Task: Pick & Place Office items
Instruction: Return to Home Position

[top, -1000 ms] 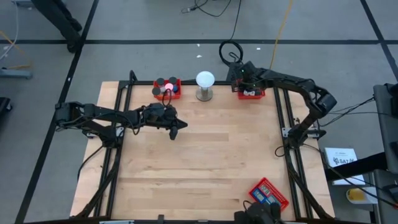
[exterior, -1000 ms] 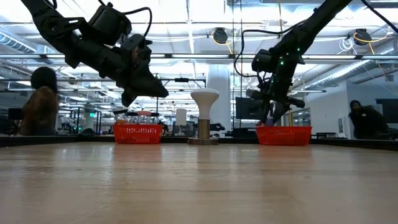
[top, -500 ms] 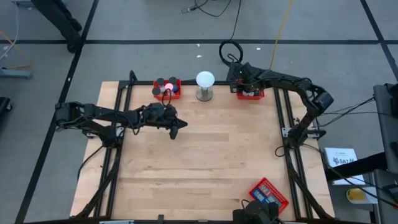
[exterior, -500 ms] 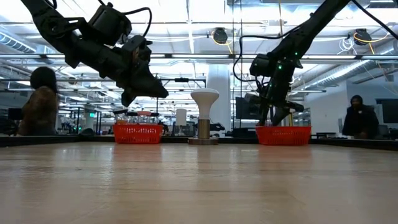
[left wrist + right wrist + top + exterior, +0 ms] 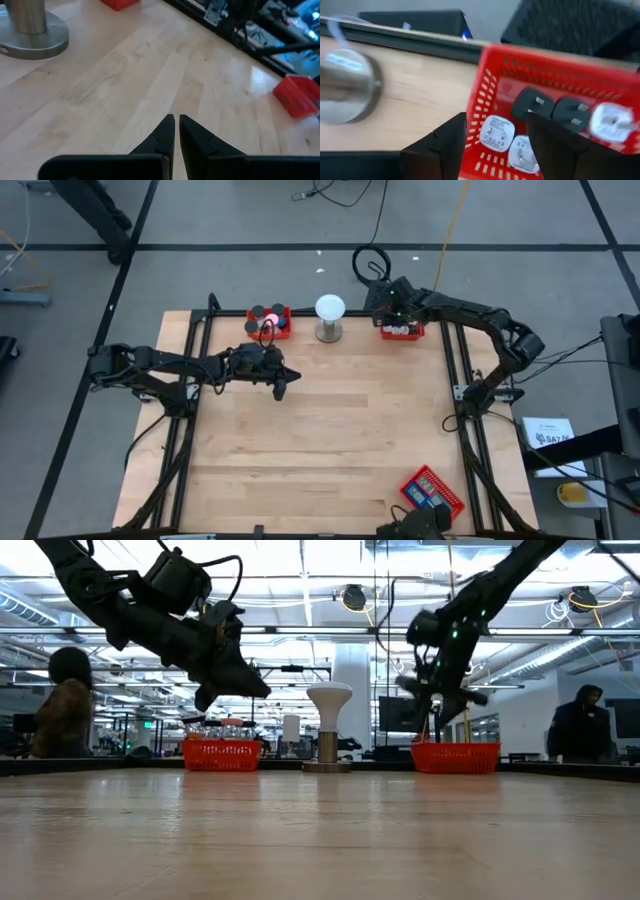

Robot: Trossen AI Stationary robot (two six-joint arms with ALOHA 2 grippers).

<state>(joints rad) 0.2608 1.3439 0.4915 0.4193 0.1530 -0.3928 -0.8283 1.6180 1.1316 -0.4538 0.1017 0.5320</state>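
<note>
I see the right gripper point(image 5: 496, 122) half open and closing, just above the red tray point(image 5: 545, 56) right of the globe point(image 5: 329, 308), where black and white adapters point(image 5: 496, 133) lie. My left gripper point(image 5: 176, 120) is clenched empty over the wooden table point(image 5: 125, 75).

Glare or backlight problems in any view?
Low view: ceiling lights backlight both arms, so the left end effector and right end effector read as silhouettes. Left wrist view: bright glare patch on the table. High view: evenly lit, only soft shadows.
</note>
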